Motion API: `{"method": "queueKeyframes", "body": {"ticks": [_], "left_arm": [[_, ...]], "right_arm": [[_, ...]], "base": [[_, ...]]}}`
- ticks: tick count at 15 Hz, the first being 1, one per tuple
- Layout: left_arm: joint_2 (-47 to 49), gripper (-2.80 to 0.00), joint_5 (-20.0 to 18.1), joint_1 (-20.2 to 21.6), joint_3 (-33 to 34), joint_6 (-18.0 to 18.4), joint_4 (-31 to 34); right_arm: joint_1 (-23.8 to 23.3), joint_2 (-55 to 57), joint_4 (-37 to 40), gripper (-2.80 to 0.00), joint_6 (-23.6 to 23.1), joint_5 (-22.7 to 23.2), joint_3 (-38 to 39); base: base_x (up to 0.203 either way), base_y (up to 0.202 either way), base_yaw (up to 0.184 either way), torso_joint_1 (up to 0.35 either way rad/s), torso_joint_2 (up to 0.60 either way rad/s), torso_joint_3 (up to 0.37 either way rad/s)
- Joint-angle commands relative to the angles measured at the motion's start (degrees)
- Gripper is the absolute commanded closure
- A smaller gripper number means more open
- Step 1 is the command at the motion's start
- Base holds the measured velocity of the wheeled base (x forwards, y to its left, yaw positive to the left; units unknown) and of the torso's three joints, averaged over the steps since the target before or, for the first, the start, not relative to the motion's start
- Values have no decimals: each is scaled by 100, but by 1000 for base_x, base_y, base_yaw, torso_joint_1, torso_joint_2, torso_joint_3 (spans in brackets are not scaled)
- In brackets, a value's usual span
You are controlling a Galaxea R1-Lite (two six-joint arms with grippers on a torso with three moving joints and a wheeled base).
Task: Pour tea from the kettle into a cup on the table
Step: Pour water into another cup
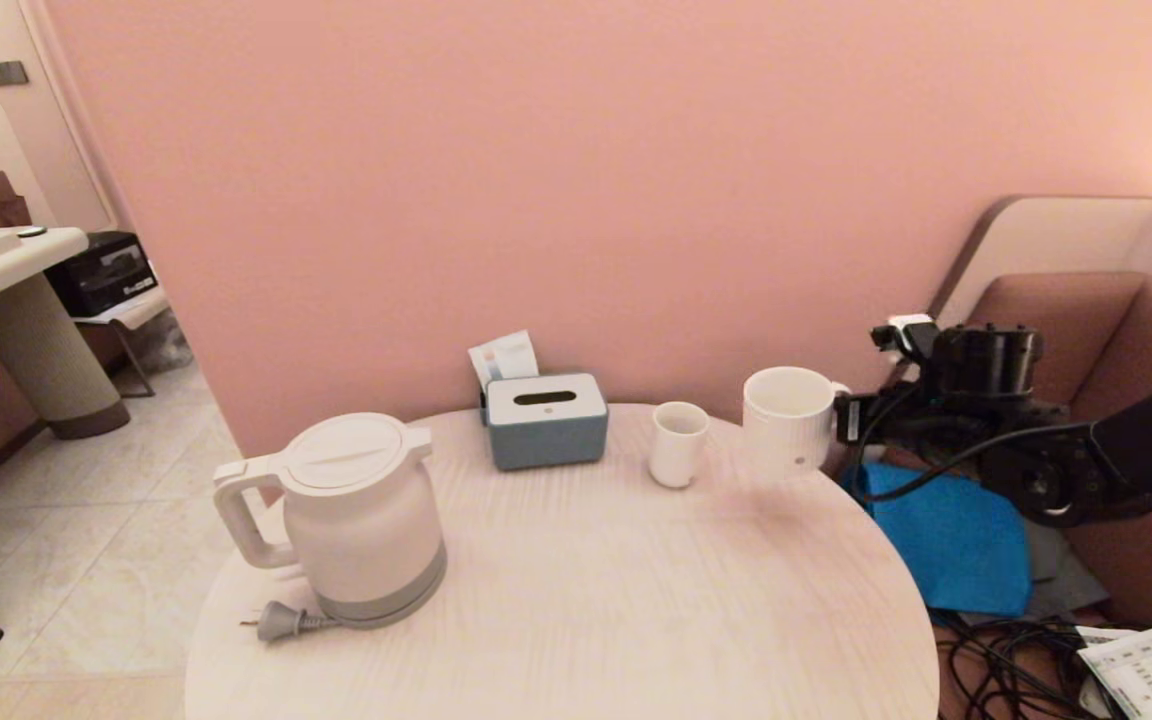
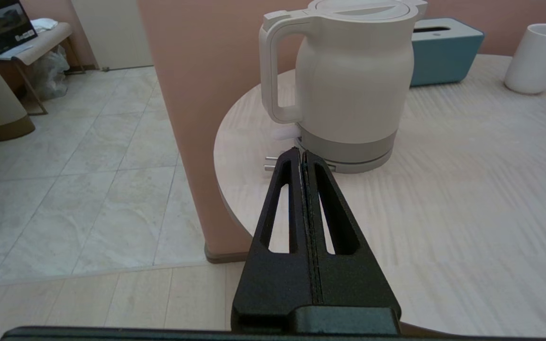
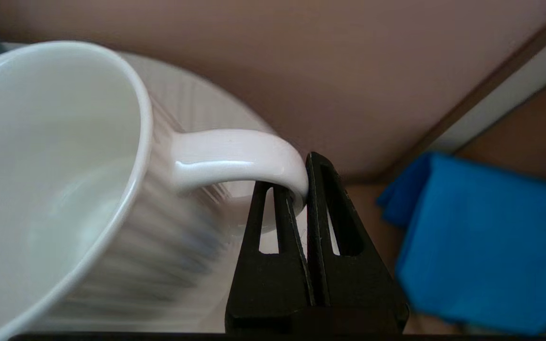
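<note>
While clamped tight, right claw (image 3: 301, 182) grips cup (image 3: 59, 180) handle.

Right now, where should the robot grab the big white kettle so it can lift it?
By its loop handle, coming in from the robot's left. The kettle stands upright on the table, lid shut, handle pointing at the table's left edge with nothing blocking it. The round body looks too wide for the fingers.
</note>
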Motion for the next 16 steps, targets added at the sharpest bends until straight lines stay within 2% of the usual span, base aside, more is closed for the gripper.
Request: {"method": "queueKeyframes", "body": {"ticks": [1, 4, 7, 10, 16], "left_arm": [[7, 0, 0, 0, 0, -2, -6], [7, 0, 0, 0, 0, -2, -6], [7, 0, 0, 0, 0, -2, -6], [7, 0, 0, 0, 0, -2, -6], [7, 0, 0, 0, 0, -2, -6]], "right_arm": [[-43, 66, 134, 0, -262, -5, -388], [-37, 175, 305, 0, -938, -10, -718], [21, 184, 564, 0, -1249, -19, -976], [113, 185, 902, 0, -1334, -94, -1261], [388, 455, 898, 0, -1337, -354, -1525]], "base": [[0, 0, 0, 0, 0, 0], [0, 0, 0, 0, 0, 0], [0, 0, 0, 0, 0, 0], [0, 0, 0, 0, 0, 0], [0, 0, 0, 0, 0, 0]]}}
